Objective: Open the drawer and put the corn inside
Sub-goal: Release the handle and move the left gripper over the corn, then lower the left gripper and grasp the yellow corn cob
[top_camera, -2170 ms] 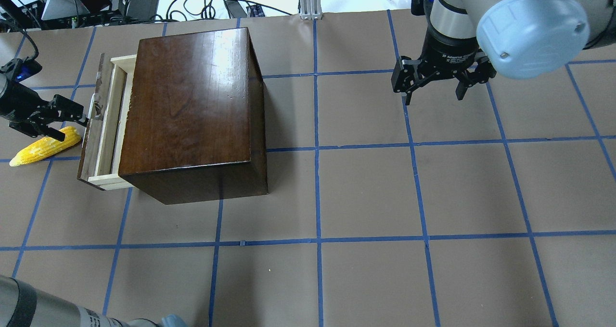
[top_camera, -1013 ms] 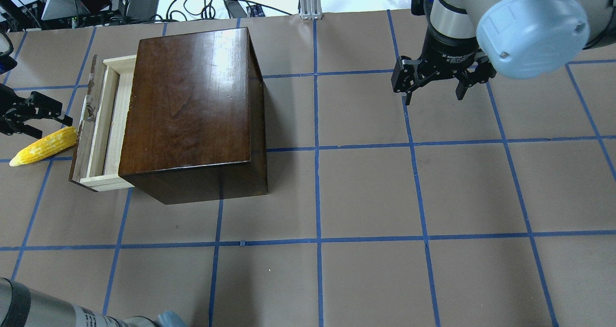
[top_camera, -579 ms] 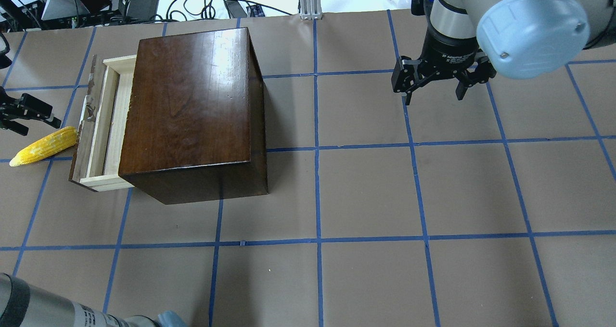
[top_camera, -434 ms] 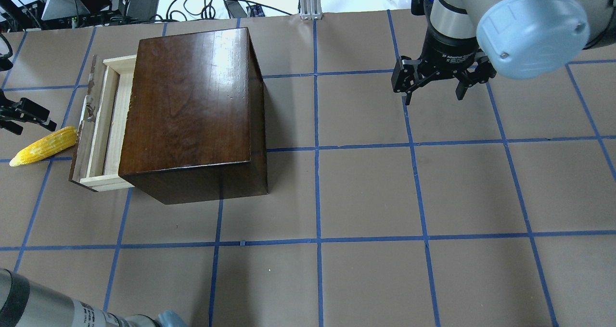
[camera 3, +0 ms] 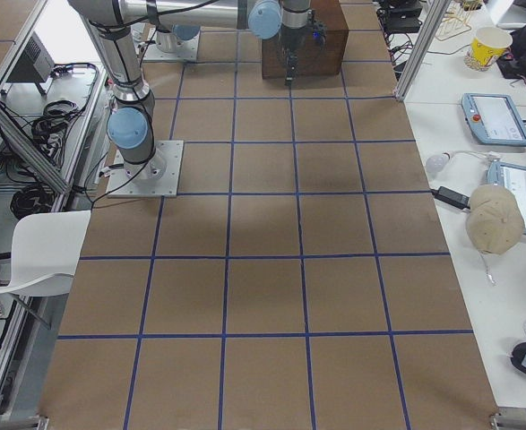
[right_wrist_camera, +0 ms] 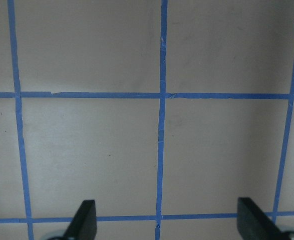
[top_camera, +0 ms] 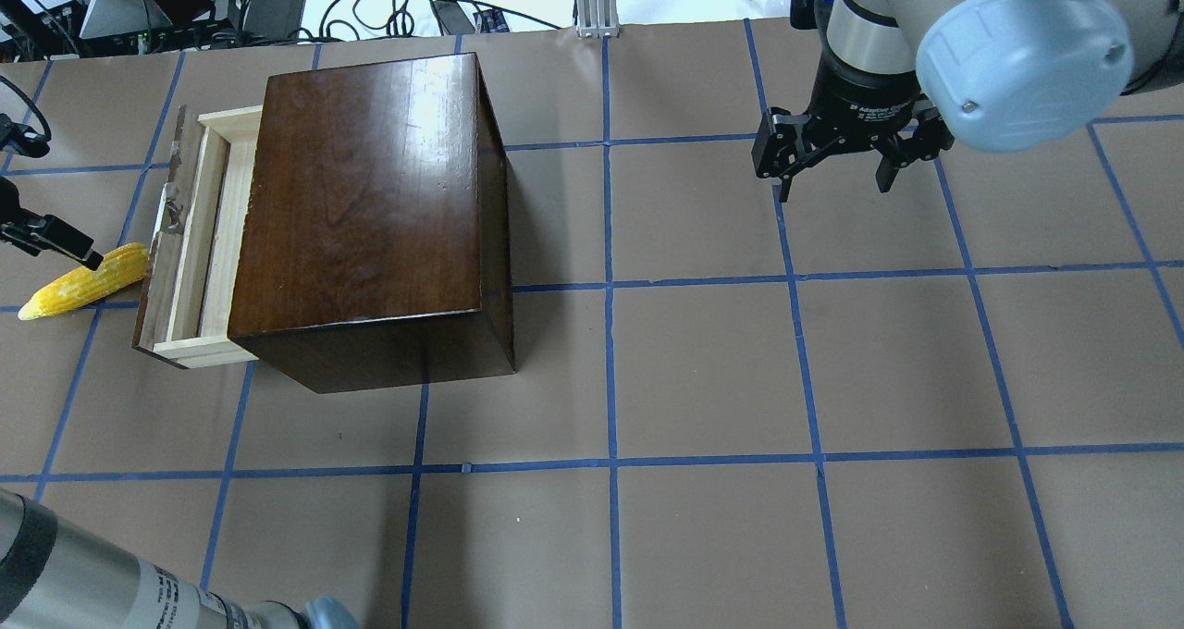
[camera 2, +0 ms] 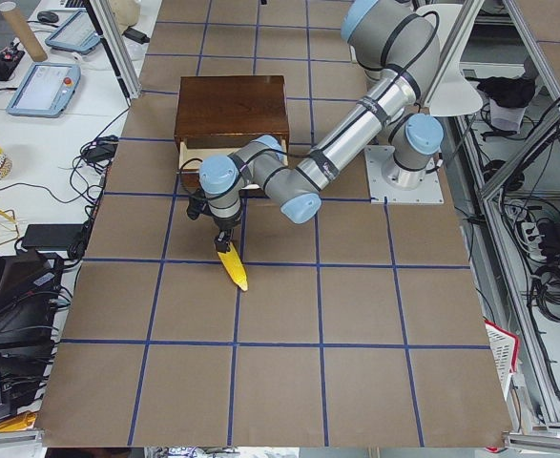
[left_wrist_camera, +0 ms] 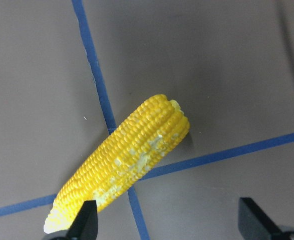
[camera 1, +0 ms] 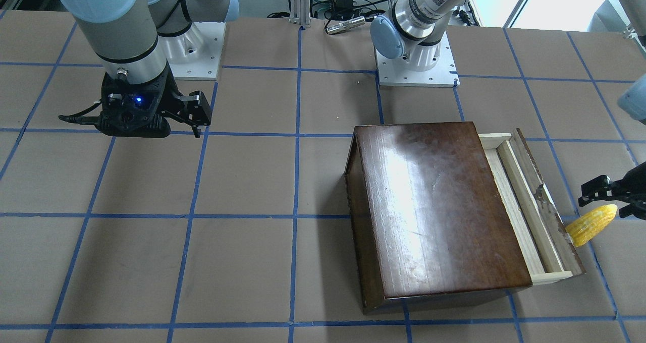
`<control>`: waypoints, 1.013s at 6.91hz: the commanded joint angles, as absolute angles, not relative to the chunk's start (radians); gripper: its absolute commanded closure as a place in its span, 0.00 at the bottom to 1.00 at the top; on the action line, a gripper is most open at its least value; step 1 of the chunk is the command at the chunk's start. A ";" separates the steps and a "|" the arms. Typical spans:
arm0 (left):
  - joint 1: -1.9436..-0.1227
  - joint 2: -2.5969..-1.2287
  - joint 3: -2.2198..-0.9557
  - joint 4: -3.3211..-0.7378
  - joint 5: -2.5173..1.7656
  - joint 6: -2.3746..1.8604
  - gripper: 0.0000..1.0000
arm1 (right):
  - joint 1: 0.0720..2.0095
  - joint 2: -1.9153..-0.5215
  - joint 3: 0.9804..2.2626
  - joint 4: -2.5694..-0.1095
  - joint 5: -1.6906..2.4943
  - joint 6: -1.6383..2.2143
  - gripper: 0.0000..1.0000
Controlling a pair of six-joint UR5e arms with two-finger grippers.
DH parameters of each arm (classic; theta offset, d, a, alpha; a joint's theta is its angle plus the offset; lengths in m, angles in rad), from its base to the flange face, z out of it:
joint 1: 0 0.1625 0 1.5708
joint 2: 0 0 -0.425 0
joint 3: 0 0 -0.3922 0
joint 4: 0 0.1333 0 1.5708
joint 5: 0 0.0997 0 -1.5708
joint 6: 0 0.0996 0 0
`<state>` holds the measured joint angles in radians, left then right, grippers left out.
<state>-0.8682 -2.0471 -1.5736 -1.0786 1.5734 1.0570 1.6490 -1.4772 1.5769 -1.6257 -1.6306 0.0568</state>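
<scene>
Left gripper (left_wrist_camera: 169,222) hovers over the corn (left_wrist_camera: 131,160), jaws spread wide, empty.
Bumpy yellow tapered cob lies on the matte brown tabletop (top_camera: 703,370) at 9 o'clock of the pulled-out pale-wood drawer (top_camera: 190,268); right gripper (top_camera: 837,162) hangs at 3 o'clock of the glossy box (top_camera: 370,194), jaws parted, empty.

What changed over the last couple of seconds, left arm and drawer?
The left gripper pulled the drawer further out of the box, let go of it, and backed away to hover open over the corn. The corn is still on the table; the box and right gripper haven't moved.
</scene>
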 commanded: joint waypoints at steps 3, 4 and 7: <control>-0.865 -2.100 -1.580 -1.025 1.577 1.296 0.00 | 1.649 -1.477 1.577 -1.625 -1.631 0.057 0.00; -0.841 -2.106 -1.585 -1.025 1.581 1.386 0.00 | 1.649 -1.477 1.577 -1.626 -1.631 0.057 0.00; -0.801 -2.152 -1.589 -0.971 1.578 1.460 0.00 | 1.649 -1.479 1.577 -1.626 -1.631 0.057 0.00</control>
<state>-0.8062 -2.1347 -1.5871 -1.0077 1.5763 1.4166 1.6490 -1.4775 1.5769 -1.6256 -1.6306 0.0567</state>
